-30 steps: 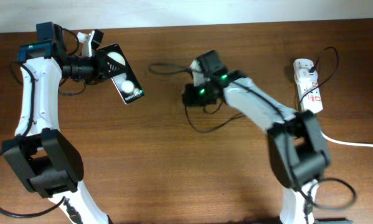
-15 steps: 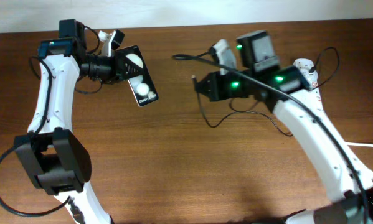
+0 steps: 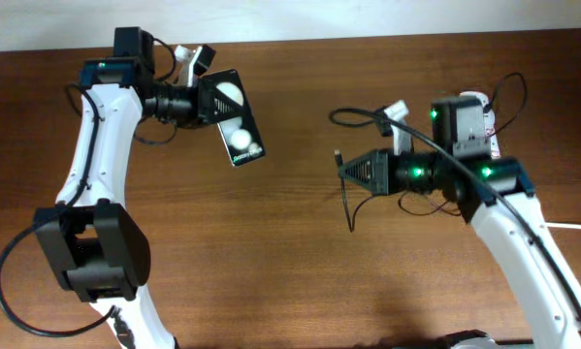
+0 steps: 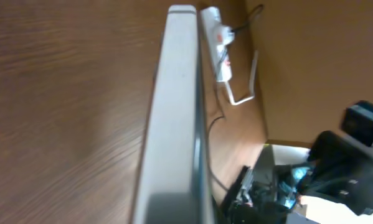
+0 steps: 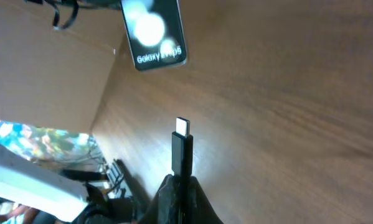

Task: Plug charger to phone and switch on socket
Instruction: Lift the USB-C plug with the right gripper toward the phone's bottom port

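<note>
**Bench** [image 3: 290,291]: brown wood-grain top, matt, with soft glare in the wrist views. A pale wall [image 3: 387,17] borders its far edge. Beyond the near edge, the wrist views show only blurred clutter.

**Arms**: my left arm [image 3: 96,174] and right arm [image 3: 523,233] reach inward from opposite sides. I judge this is so that the two held items face each other above the open middle of the bench.

**Socket** [image 3: 472,99]: a white strip with red markings, lying at the far right and partly hidden by my right arm. Its thick white cord [image 3: 566,225] runs off the right edge. It sits well away from both claws, and its switch cannot be read from here.

**Phone** [image 3: 237,126]: my left claw [image 3: 210,92] is pressed onto its upper end and holds it raised off the bench. The end with the white text is left free and turned toward the right claw. Presumably this exposes the port.

**Charger** [image 3: 347,199]: a thin black cable that droops in a loop below my right claw [image 3: 360,170]. It trails back toward the socket.

**Connector tip** [image 5: 182,142]: my right claw pinches its body, so the metal end sticks out in front. It points at the phone's text end, apart from it and not yet aligned. The next approach calls for fine squaring of tip to port.
</note>
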Action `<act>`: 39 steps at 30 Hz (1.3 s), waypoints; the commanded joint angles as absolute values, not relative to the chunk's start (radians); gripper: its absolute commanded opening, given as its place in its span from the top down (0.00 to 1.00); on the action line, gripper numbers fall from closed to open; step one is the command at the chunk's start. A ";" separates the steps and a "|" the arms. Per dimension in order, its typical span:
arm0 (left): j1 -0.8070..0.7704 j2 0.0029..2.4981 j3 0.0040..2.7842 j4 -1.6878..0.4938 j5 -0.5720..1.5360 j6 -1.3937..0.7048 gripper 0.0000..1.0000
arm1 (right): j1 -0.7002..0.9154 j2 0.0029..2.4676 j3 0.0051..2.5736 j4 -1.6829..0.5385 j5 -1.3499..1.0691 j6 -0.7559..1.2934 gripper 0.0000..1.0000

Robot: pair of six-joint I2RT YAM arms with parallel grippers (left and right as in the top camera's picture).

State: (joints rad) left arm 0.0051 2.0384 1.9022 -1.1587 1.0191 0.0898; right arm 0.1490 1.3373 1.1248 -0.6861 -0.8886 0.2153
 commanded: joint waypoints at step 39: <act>-0.079 2.014 1.918 -1.093 1.531 0.038 1.00 | 0.414 1.383 1.078 -0.358 -0.882 0.358 0.96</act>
